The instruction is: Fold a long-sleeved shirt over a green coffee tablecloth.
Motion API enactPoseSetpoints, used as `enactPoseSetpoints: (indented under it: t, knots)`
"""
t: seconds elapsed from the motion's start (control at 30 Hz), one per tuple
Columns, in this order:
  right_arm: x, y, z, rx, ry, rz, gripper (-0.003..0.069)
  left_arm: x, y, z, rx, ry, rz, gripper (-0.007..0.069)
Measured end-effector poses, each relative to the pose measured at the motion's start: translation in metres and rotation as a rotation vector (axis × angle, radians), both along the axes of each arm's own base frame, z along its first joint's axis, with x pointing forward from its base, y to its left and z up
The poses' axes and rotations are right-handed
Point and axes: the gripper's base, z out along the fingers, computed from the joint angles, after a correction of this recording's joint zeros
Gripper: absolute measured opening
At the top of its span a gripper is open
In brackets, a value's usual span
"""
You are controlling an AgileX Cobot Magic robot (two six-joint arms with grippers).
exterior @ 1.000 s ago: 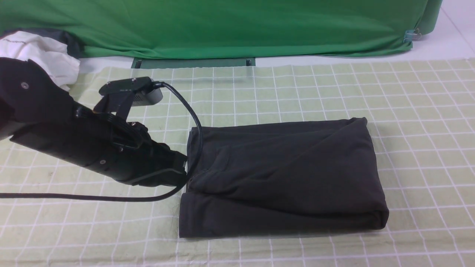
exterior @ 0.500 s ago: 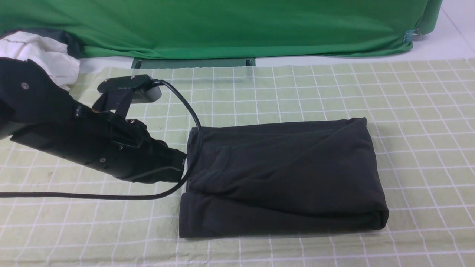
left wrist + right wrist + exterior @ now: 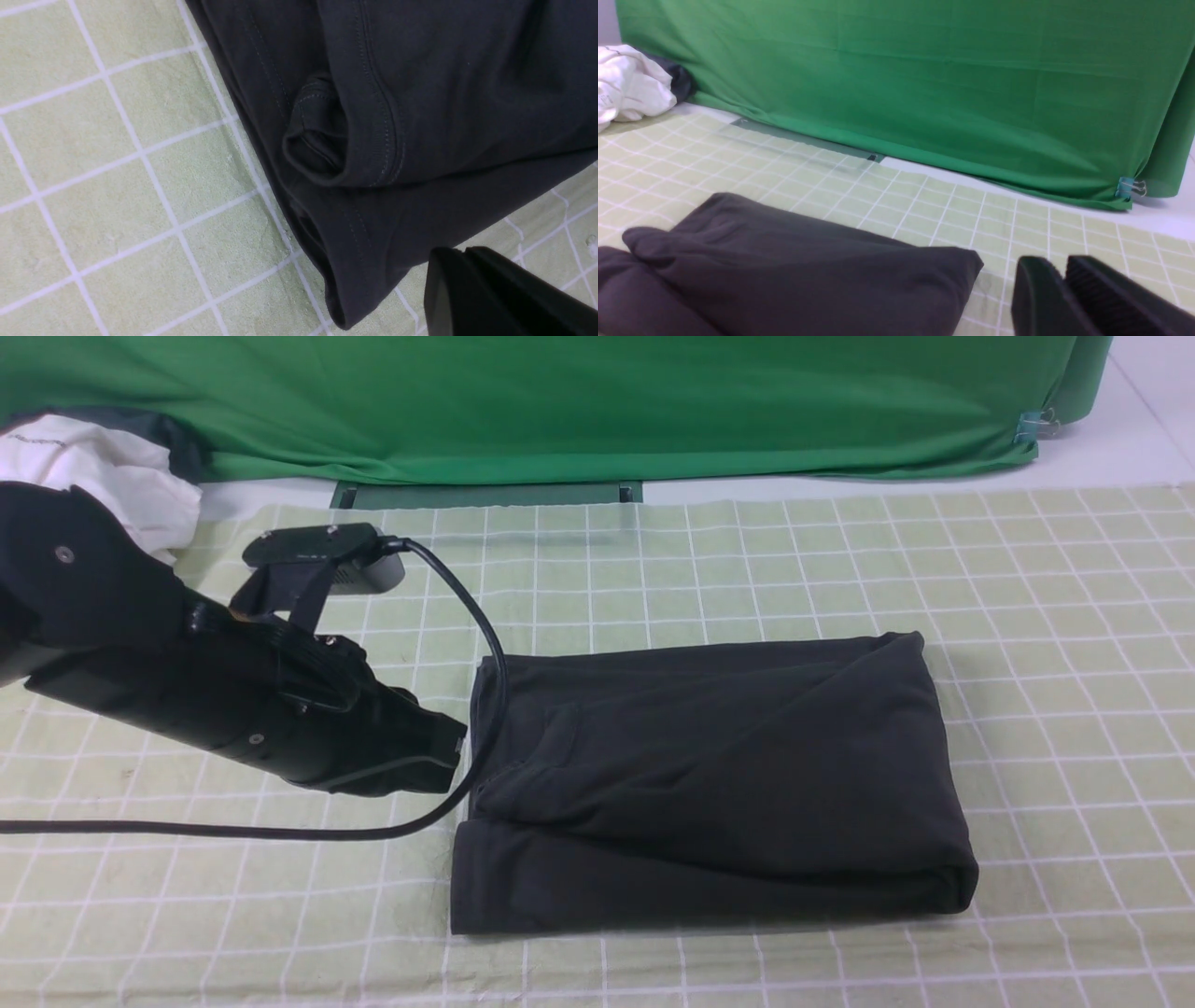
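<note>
The long-sleeved shirt [image 3: 709, 775], charcoal black, lies folded into a thick rectangle on the green coffee tablecloth [image 3: 1027, 616], a pale green cloth with a white grid. My left gripper [image 3: 457, 747] sits just off the shirt's left edge, shut and empty. In the left wrist view its tips [image 3: 465, 252] are pressed together beside the shirt's [image 3: 444, 93] stitched hem. My right gripper [image 3: 1064, 263] shows only in the right wrist view. It is well above the tablecloth [image 3: 1017, 210] beside a corner of the shirt [image 3: 808, 270], its fingers a narrow gap apart with nothing between them.
A bright green backdrop cloth [image 3: 560, 401] hangs along the far side, held by a clip [image 3: 1030, 427] at the right. A crumpled white garment [image 3: 103, 476] lies at the far left. The left arm's black cable [image 3: 485, 635] loops over the shirt's left edge.
My left arm has barely moved, still just off the shirt's left edge. The folded shirt has not moved.
</note>
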Motion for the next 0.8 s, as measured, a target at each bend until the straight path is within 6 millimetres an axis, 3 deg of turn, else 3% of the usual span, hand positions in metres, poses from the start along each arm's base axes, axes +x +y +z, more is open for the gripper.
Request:
enactPoseSetpoints:
  t: [0.2, 0.53, 0.8]
  knots:
    - [0.003, 0.0, -0.033, -0.059, 0.058, -0.019, 0.0106, 0.0, 0.0, 0.0, 0.003, -0.001, -0.001, 0.0013]
    - [0.001, -0.016, -0.081, -0.131, 0.133, -0.236, 0.0125, 0.0, 0.001, 0.0, 0.01, -0.006, -0.002, 0.0013]
    - [0.0, -0.02, -0.081, -0.147, 0.106, -0.301, 0.0144, 0.004, 0.002, 0.001, 0.013, -0.042, 0.017, 0.0013]
